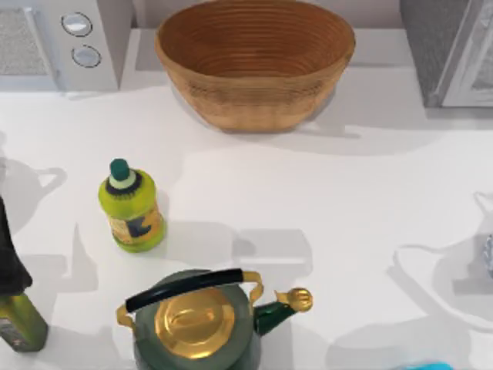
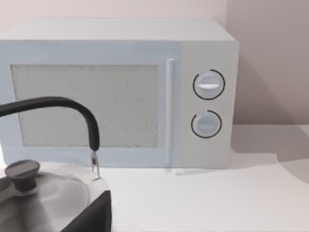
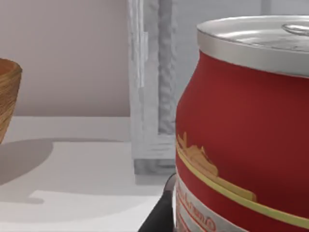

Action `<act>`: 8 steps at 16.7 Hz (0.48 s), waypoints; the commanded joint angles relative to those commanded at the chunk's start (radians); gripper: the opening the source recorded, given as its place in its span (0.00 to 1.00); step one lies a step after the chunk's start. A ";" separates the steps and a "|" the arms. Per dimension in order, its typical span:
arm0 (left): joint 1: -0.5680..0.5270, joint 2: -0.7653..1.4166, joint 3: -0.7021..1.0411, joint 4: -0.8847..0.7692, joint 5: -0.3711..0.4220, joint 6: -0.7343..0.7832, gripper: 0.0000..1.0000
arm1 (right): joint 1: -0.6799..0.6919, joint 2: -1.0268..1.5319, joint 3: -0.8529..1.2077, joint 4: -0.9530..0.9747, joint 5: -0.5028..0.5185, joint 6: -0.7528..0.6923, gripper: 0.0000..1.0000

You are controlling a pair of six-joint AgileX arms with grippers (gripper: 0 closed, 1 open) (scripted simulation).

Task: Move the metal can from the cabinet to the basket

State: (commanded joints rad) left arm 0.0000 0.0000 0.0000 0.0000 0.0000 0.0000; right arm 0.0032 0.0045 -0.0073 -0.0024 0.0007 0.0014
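Note:
The metal can, red with yellow-white markings and a silver top, looms very close in the right wrist view. My right gripper is shut on it, with one dark finger lying against its lower side. Behind the can stands the grey speckled cabinet with its pale-framed door; from above the cabinet sits at the back right corner. The woven basket stands at the back middle of the table, and its rim shows beyond the can. A shadow falls on the table's right side.
A white microwave with two knobs is at the back left. A yellow-green bottle stands left of centre, a green and gold kettle at the front, an olive bottle at the front left. A grey kettle shows before the microwave.

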 joint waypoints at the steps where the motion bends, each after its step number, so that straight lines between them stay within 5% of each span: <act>1: 0.000 0.000 0.000 0.000 0.000 0.000 1.00 | 0.000 0.000 0.000 0.000 0.000 0.000 0.00; 8: 0.000 0.000 0.000 0.000 0.000 0.000 1.00 | 0.113 0.195 0.197 0.054 0.045 0.005 0.00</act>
State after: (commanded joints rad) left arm 0.0000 0.0000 0.0000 0.0000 0.0000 0.0000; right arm 0.1166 0.1995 0.1893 0.0517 0.0453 0.0059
